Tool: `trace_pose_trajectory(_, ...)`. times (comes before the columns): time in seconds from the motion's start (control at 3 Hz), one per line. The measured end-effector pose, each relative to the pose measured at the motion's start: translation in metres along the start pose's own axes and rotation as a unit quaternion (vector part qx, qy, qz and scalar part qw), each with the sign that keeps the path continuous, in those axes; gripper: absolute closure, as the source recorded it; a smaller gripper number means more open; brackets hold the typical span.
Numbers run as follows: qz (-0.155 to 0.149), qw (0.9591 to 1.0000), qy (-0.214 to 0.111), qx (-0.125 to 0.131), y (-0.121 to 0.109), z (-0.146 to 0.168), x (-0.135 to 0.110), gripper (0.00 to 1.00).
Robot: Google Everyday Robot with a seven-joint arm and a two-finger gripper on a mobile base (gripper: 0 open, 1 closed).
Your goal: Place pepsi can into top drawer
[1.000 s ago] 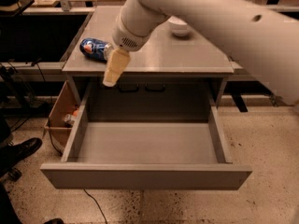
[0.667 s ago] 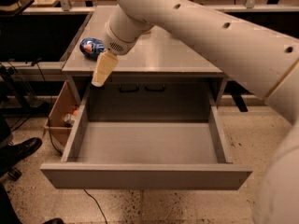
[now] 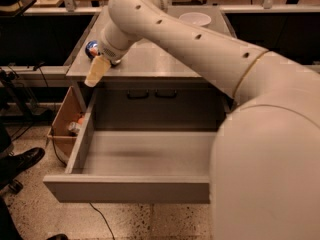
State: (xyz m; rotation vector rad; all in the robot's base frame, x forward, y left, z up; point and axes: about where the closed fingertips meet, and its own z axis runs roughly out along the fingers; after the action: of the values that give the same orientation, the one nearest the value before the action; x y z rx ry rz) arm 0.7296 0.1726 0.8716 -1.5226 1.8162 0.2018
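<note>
A small blue soda can with a silver end, the pepsi can (image 3: 91, 48), sits on the grey metal worktop (image 3: 150, 61) near its left front corner. It is partly hidden behind the wrist of the cream-white robot arm (image 3: 200, 49). The arm reaches in from the right foreground, crossing the worktop diagonally. Its gripper (image 3: 95, 73), of which a pale tan tip shows, points down and to the left over the worktop's front edge, just beside the can. The gripper is released; whether it touches the can cannot be told.

Below the worktop, the wide, shallow grey metal top drawer (image 3: 125, 190) stands pulled far out, showing its plain grey floor. The can is not in it. A white bowl (image 3: 195, 19) rests near the back of the worktop, well apart from the can. A brown cardboard box (image 3: 61, 119) stands on the speckled floor against the cabinet's left side, and a black shoe (image 3: 22, 161) shows at the left edge.
</note>
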Motion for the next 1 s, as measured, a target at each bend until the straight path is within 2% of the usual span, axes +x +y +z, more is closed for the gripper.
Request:
trace_pose_trajectory(0.67, 0.053, 0.9983, 0.005, 0.027, -0.047, 0.041, 0.012, 0.0)
trace_pose_trajectory(1.0, 0.075, 0.9967, 0.016, 0.025, -0.055, 0.048, 0.02, 0.16)
